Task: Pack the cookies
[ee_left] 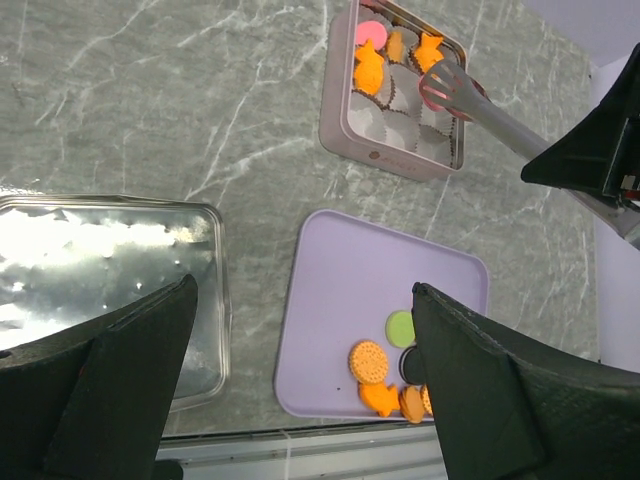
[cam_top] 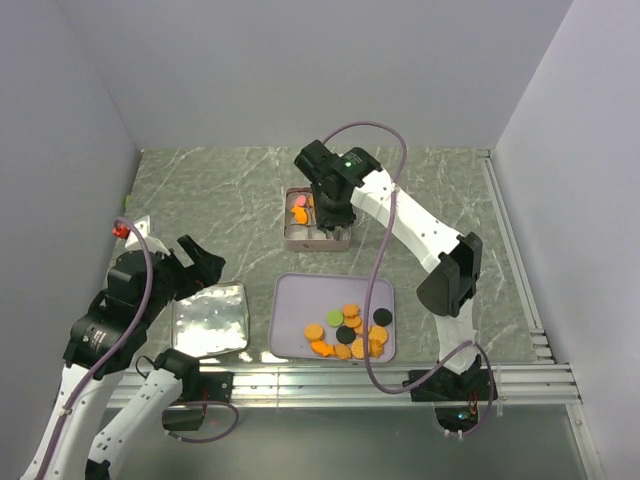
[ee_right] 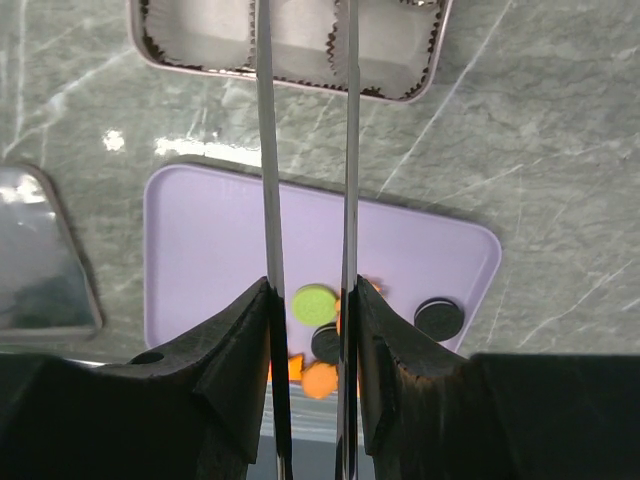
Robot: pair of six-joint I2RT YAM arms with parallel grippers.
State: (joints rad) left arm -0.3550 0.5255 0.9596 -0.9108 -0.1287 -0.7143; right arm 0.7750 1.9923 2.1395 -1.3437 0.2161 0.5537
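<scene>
Beneath the left fingers (ee_left: 120, 390) a shiny lid (ee_left: 110, 270) lies flat on the table (ee_left: 150, 100). Those fingers are spread wide, gripping nothing, touching nothing, just hovering. Between the 2 of them sits the purple tray (ee_left: 340, 290), and that's where most of the cookies (ee_left: 368, 360) wait: orange rounds, a green, 2 blacks, heaped in the corner close to 1 fingertip.

Ahead of the left fingers stands the square tin (ee_left: 335, 110), with white paper cups (ee_left: 385, 125) inside and a pink round and 3 orange pieces already in the far cups.

Now the action. The right fingers (ee_right: 225, 350) are clamped on a pair of tongs (ee_right: 266, 150), pinching its 2 metal arms partly together. The tongs reach out ahead of them, grey tips (ee_left: 443, 85) over a cup in the tin. Whether those tips carry a cookie, I can't tell.

It looks like the drop-off end of a run into the tin. Next call, I'd say: lift the tongs clear of the cup rims and swing back to the tray below the right fingers. Then settle the tips either side of 1 loose cookie at the heap's edge, not 2.
</scene>
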